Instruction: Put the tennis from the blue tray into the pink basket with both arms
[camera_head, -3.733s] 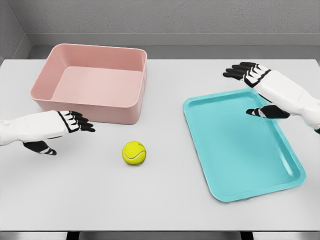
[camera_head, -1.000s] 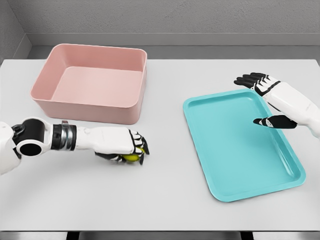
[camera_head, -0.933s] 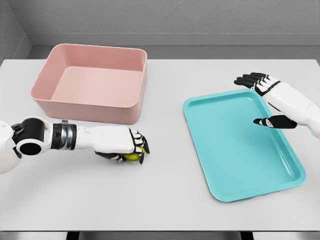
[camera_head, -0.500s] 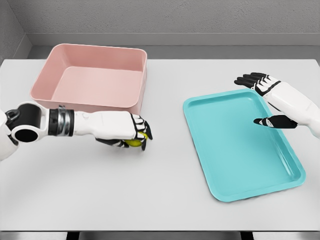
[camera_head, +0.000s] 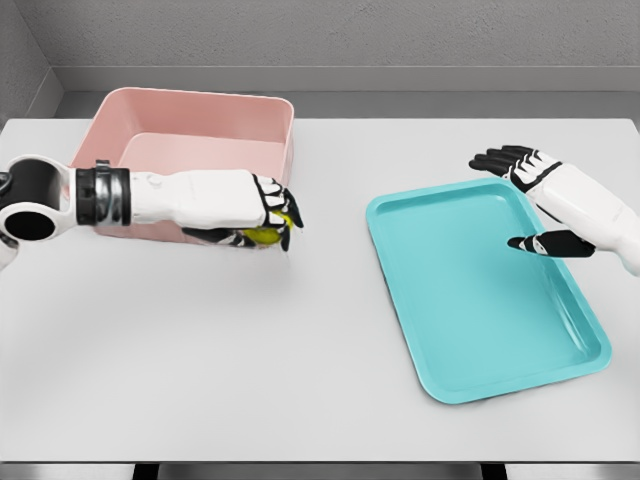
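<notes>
My left hand (camera_head: 262, 218) is shut on the yellow tennis ball (camera_head: 265, 236) and holds it above the table, just in front of the pink basket's (camera_head: 170, 112) front wall. Only the ball's lower edge shows under the fingers. The forearm crosses in front of the basket and hides its front wall. The blue tray (camera_head: 480, 300) lies at the right with nothing in it. My right hand (camera_head: 525, 200) hovers open over the tray's far right corner, fingers spread.
The grey table (camera_head: 250, 370) carries only the basket and the tray. A wall runs along its far edge.
The left hand closed on the ball on the table, then lifted it up and back toward the basket's front wall. The right hand has stayed in place.
</notes>
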